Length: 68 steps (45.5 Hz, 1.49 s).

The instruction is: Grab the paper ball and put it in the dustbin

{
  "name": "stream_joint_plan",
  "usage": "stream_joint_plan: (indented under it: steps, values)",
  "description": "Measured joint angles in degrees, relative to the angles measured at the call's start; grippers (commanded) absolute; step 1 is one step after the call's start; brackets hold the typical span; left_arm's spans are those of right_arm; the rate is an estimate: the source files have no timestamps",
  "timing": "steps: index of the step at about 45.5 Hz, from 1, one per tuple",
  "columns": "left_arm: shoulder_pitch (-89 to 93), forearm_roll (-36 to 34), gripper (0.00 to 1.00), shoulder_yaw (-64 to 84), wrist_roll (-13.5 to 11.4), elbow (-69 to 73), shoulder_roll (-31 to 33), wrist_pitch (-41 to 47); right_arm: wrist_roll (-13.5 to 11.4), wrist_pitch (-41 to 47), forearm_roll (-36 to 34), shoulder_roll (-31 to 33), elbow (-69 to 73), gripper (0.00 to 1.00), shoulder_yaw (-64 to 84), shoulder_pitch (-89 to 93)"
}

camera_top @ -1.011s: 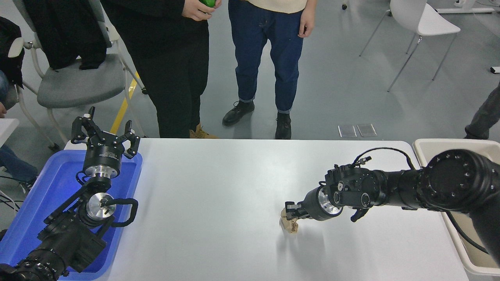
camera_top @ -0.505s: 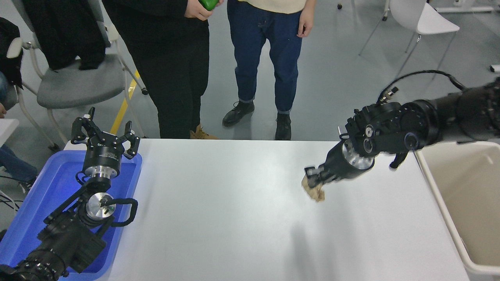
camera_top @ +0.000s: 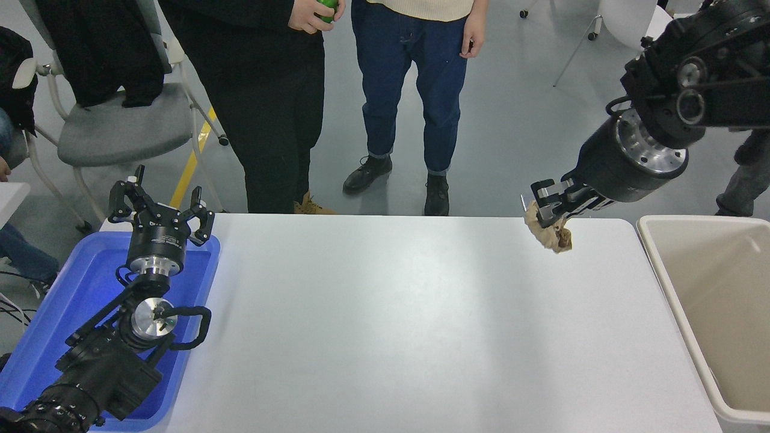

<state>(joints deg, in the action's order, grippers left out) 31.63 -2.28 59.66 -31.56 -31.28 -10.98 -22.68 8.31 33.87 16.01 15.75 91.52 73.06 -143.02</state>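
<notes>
- Two arms on my screen: the right gripper (camera_top: 550, 207) is up in the air, fingers clamped on the paper ball (camera_top: 550, 233), which hangs just beneath them, clear of the white table (camera_top: 385, 325).
- I see the dustbin (camera_top: 662, 264) below and to the right of that gripper, near it but not under it; the ball sits over the table's far right corner.
- My left gripper (camera_top: 161, 207) is parked far off to the left, fingers spread wide, holding nothing, above the blue tray (camera_top: 36, 337).
- Two people (camera_top: 409, 90) stand beyond the table, left of the right gripper.
</notes>
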Motion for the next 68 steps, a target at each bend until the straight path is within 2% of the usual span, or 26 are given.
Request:
stream_joint_plan:
  steps: [7,14,21,32,39,46,55,61,68]
  values:
    - [0.0,0.0,0.99,0.0,0.0,0.0,0.0,0.0,0.0,0.5,2.0,1.0,0.6,0.00,3.1,-1.8]
    - [0.1,0.1,0.99,-0.1,0.0,0.0,0.1,0.0,0.0,0.6,9.2,5.2,0.3,0.00,7.2,-2.2]
    - [0.1,0.1,0.99,-0.1,-0.1,0.1,0.1,0.0,0.0,0.5,20.2,13.9,-2.2,0.00,10.7,-0.8]
    - [0.1,0.0,0.99,-0.1,-0.1,0.0,0.1,0.0,0.2,0.4,37.4,31.2,-12.4,0.00,12.6,5.5]
    - [0.1,0.0,0.99,-0.1,-0.1,0.1,0.1,0.0,0.6,-1.8,42.8,40.3,-22.1,0.00,9.5,14.2]
    - [0.1,0.0,0.99,-0.1,-0.1,0.1,0.1,0.0,1.5,-6.9,45.2,45.3,-32.4,0.00,0.6,29.1]
    - [0.1,0.1,0.99,-0.1,-0.1,0.1,0.1,0.0,2.1,-14.5,46.2,46.3,-43.1,0.00,-20.5,53.6]
    - [0.1,0.0,0.99,-0.1,-0.1,0.1,0.1,0.0,2.2,-19.4,45.4,42.1,-51.8,0.00,-35.8,70.2]
    - [0.1,0.1,0.99,-0.1,-0.1,0.1,0.1,0.0,2.5,-22.6,41.3,34.7,-63.7,0.00,-48.6,85.8]
